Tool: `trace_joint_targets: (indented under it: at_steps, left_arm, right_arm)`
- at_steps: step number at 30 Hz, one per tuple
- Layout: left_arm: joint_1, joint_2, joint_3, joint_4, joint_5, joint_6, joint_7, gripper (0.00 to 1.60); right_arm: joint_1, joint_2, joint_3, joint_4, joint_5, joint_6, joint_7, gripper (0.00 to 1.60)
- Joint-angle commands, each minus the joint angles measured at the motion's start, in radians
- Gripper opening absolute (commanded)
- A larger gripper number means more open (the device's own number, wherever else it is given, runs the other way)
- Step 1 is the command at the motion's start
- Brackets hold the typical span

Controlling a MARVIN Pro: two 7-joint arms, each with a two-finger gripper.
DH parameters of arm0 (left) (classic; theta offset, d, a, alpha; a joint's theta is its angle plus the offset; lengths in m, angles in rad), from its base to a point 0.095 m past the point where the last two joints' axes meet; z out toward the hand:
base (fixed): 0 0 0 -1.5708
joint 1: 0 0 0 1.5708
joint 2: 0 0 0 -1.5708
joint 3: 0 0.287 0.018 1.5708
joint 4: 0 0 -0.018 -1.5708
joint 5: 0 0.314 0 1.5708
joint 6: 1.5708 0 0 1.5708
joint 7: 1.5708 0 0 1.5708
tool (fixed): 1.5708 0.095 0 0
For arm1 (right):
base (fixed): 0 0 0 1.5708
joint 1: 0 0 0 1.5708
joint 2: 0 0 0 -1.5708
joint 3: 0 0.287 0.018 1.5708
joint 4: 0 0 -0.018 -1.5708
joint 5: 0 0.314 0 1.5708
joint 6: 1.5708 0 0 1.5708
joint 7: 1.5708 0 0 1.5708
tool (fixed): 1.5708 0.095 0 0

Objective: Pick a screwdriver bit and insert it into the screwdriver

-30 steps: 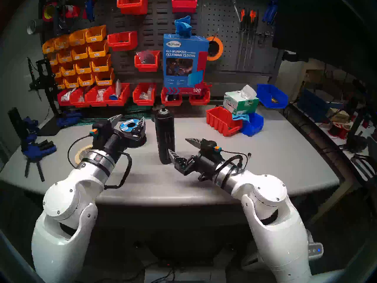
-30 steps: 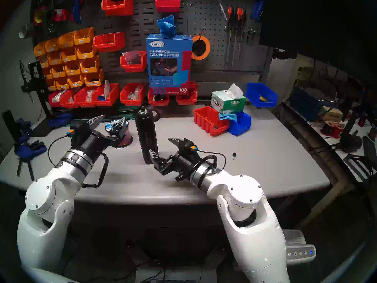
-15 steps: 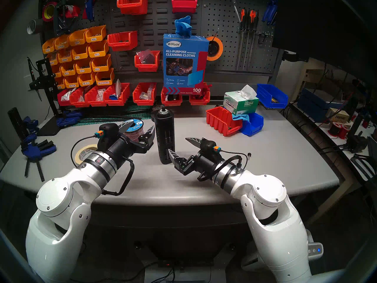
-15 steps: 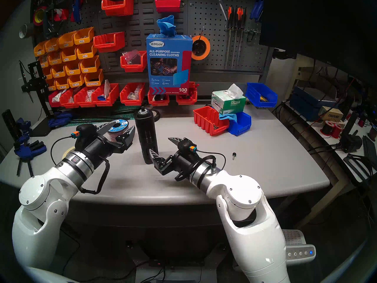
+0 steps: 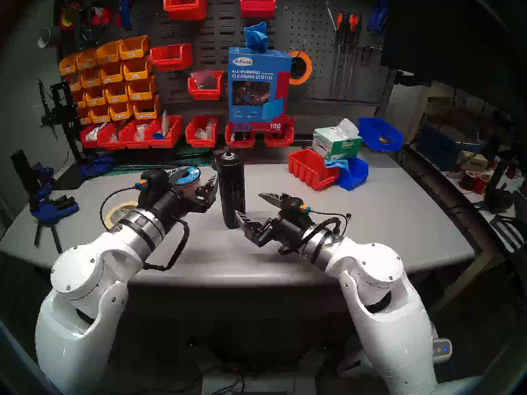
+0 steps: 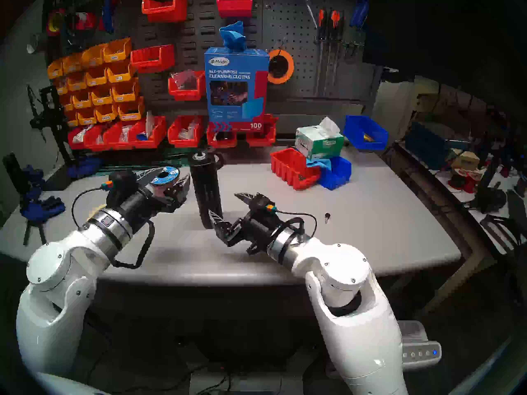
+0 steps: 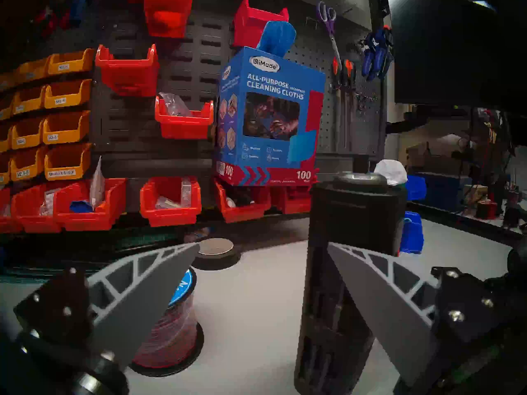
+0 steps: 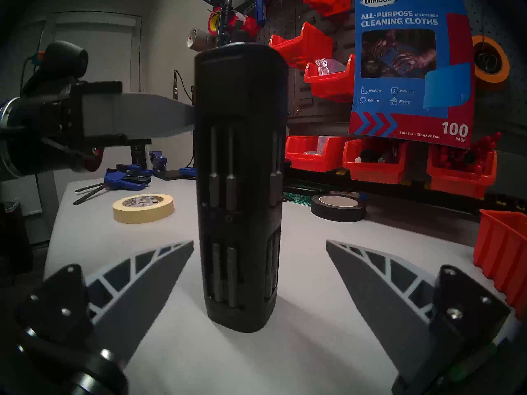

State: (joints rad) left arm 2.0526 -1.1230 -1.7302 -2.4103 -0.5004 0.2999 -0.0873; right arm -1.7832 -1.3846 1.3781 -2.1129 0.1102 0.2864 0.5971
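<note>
The screwdriver (image 5: pixel 230 189) (image 6: pixel 206 192) is a thick black cylinder standing upright mid-table, a short dark stub poking from its silver-ringed top. Thin dark rods sit in its side slots; one such screwdriver bit (image 8: pixel 230 169) faces the right wrist camera. My left gripper (image 5: pixel 196 177) (image 7: pixel 262 244) is open at the cylinder's left side, and its nearer fingertip (image 8: pixel 182 113) reaches the upper wall; whether it touches is unclear. My right gripper (image 5: pixel 248 203) (image 8: pixel 259 242) is open and empty, low on the cylinder's right, with the base just ahead of its fingertips.
A blue-labelled wire spool (image 5: pixel 188 175) sits under the left gripper, masking tape (image 5: pixel 119 212) behind its wrist. A black tape roll (image 7: pixel 215 250) lies further back. A red bin (image 5: pixel 310 169), blue bin and tissue box stand back right. A small knobbed pin (image 6: pixel 327 216) lies right.
My left gripper has swung right from above the spool to the screwdriver's left side, still open. The right arm has barely moved.
</note>
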Motion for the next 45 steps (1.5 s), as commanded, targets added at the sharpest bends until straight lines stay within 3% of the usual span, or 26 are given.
trace_joint_targets:
  at_steps: [1, 7, 12, 19, 26, 33, 43, 45]
  left_arm:
    - [-0.012, 0.003, -0.001, -0.033, 0.012, 0.004, 0.012, 1.60]
    - [-0.016, 0.006, 0.031, -0.033, 0.000, 0.028, 0.012, 1.60]
    - [-0.039, 0.001, 0.054, -0.033, 0.002, 0.006, 0.014, 1.60]
    - [-0.078, 0.004, 0.090, -0.031, 0.108, -0.002, 0.104, 1.60]
    - [-0.160, 0.002, 0.085, 0.070, 0.184, -0.047, 0.161, 1.60]
    - [-0.231, -0.005, 0.058, 0.141, 0.173, -0.076, 0.190, 1.60]
    - [-0.321, 0.001, 0.088, 0.196, 0.205, -0.072, 0.225, 1.60]
    - [-0.335, -0.002, 0.094, 0.203, 0.207, -0.066, 0.226, 1.60]
  right_arm:
    - [0.025, -0.001, 0.002, -0.033, 0.005, -0.009, 0.012, 1.60]
    - [0.027, 0.002, 0.005, -0.031, 0.004, -0.008, 0.023, 1.60]
    - [0.028, 0.001, 0.007, -0.032, 0.002, -0.003, 0.028, 1.60]
    - [0.029, -0.002, 0.011, -0.029, 0.005, -0.007, 0.037, 1.60]
    - [0.030, -0.002, 0.013, -0.027, 0.001, -0.011, 0.045, 1.60]
    - [0.030, -0.002, 0.014, -0.024, -0.003, -0.014, 0.052, 1.60]
    - [0.029, -0.006, 0.015, -0.024, -0.008, -0.019, 0.053, 1.60]
    - [0.083, -0.002, 0.055, -0.032, 0.014, 0.013, 0.065, 1.60]
